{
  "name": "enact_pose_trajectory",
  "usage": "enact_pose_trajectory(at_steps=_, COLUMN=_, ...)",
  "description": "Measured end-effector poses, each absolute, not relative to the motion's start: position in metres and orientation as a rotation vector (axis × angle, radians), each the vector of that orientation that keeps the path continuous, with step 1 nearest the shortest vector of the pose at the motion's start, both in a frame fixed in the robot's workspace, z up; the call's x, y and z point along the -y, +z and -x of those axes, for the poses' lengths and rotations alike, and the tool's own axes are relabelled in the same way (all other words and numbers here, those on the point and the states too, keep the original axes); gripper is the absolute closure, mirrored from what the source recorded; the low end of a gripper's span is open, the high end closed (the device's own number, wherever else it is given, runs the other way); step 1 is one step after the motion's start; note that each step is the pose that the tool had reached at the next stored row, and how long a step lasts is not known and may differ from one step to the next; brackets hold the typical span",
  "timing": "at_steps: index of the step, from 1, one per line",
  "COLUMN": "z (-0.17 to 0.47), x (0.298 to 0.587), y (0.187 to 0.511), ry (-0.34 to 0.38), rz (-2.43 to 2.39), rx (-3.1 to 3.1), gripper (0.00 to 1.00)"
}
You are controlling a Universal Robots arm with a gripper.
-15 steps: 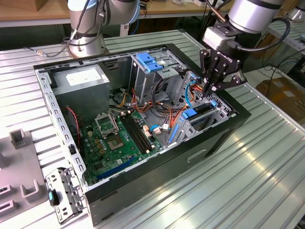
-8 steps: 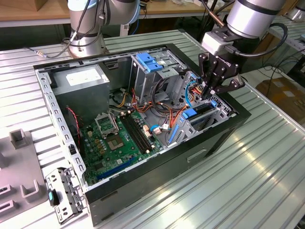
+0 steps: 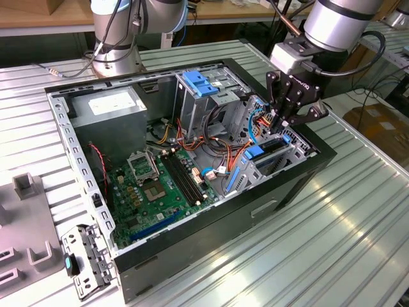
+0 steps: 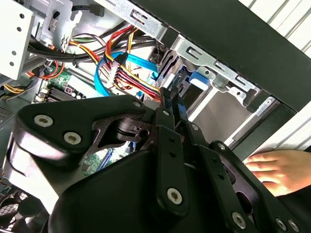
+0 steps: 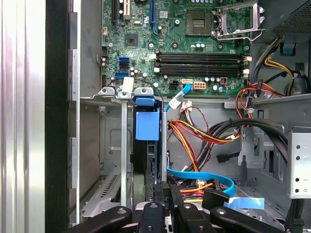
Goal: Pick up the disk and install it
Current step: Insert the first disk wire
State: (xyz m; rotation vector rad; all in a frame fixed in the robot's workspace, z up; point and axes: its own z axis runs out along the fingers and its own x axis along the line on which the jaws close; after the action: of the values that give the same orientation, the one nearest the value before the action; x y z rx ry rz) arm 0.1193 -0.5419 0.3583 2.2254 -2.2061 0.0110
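Open PC case (image 3: 300,182) lying on a ribbed metal table (image 3: 358,243), side panel off, w/ green motherboard (image 3: 150,192) exposed. In the exterior view the gripper (image 3: 285,125) hangs over the drive bay at the case's end toward the exterior view's right, fingers drawn close together. The disk (image 5: 147,141) stands on edge in the bay slot, dark body w/ blue carrier tab on its end; in the first wrist view the fingertips (image 5: 170,194) sit at the disk's near edge, pinched on it as far as can be seen. Blue SATA cable (image 5: 204,177) and red/yellow/orange power wires (image 5: 194,138) run just beside the slot. Second wrist view: gripper linkages pressed together, blue rail at the tips; a person's hand (image 4: 279,167) rests near the case's outer wall. Grey PSU box (image 3: 108,105) at the far corner; blue latch (image 3: 201,83) atop the tall cage.
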Motion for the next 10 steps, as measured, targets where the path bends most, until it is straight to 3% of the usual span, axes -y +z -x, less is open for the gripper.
enact_pose_trajectory(at_steps=10, z=-0.1179, x=0.5507, y=0.3528, ry=0.005, rz=-2.229, rx=2.224, gripper=0.83)
